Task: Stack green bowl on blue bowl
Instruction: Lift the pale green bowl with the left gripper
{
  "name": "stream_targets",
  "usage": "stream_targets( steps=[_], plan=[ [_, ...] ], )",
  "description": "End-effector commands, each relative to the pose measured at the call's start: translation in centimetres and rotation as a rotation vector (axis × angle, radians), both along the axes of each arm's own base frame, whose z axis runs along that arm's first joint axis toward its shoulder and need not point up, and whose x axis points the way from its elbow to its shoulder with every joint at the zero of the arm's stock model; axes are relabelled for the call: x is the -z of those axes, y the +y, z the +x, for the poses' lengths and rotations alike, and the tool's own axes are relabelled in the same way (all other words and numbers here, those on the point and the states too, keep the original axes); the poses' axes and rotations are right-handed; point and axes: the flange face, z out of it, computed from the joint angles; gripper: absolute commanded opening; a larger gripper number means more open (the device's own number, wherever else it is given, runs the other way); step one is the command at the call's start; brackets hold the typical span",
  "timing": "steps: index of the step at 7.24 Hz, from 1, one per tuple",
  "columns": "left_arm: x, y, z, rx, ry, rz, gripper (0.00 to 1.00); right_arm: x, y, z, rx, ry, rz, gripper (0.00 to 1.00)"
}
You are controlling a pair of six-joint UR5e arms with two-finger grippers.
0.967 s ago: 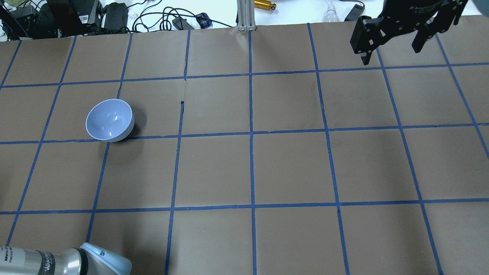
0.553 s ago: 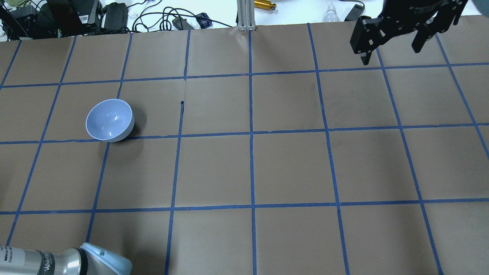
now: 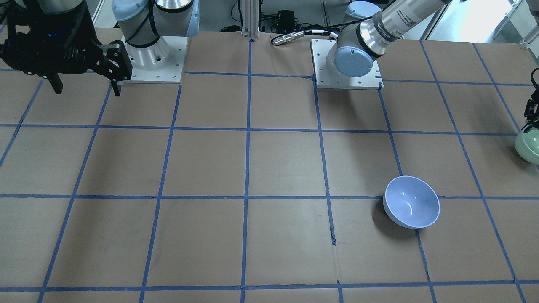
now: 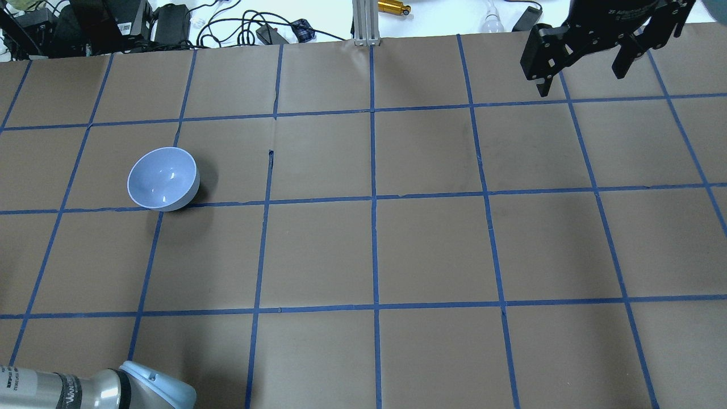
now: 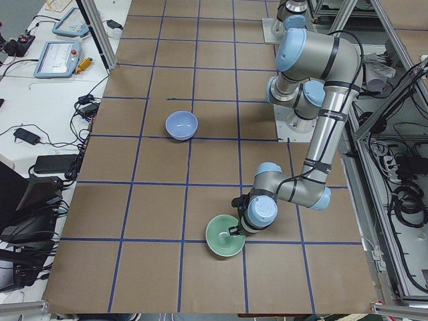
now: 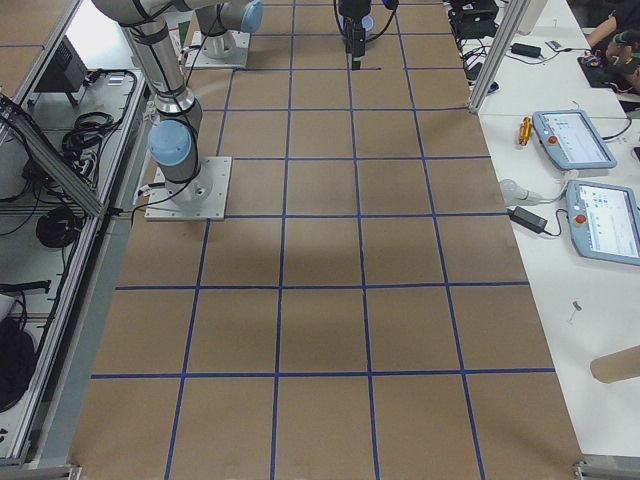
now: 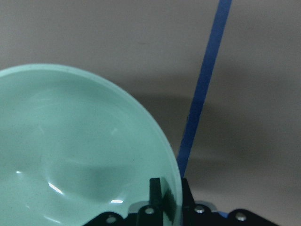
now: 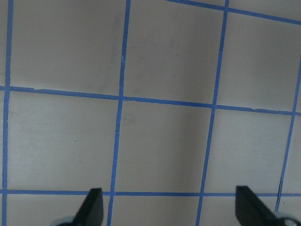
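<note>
My left gripper (image 7: 172, 186) pinches the green bowl (image 7: 70, 150) by its rim at the bench's left end; the right gripper (image 4: 582, 79) hangs spread by the far right corner. That one-sided hold could let it tilt and clip the blue bowl (image 4: 163, 179) further in

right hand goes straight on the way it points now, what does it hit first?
Only the bare taped table, as far as its wrist view shows. The right hand is open, with nothing else below it.

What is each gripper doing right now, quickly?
Left gripper: closed on the green bowl, at its rim.
Right gripper: open, holding nothing.
</note>
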Motion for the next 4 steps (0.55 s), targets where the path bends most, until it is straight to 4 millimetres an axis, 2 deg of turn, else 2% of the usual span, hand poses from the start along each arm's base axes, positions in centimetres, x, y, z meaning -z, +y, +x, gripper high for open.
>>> stream_targets(
  steps=[1,4],
  plan=[
    [-0.15,0.01,-0.02,0.001,-0.002,-0.001,0.0,0.0,-0.02,-0.07,0.001,0.0,0.0,1.0],
    [-0.15,0.01,-0.02,0.006,-0.003,-0.001,0.0,0.0,0.0,0.0,0.0,0.0,0.0,1.0]
  ],
)
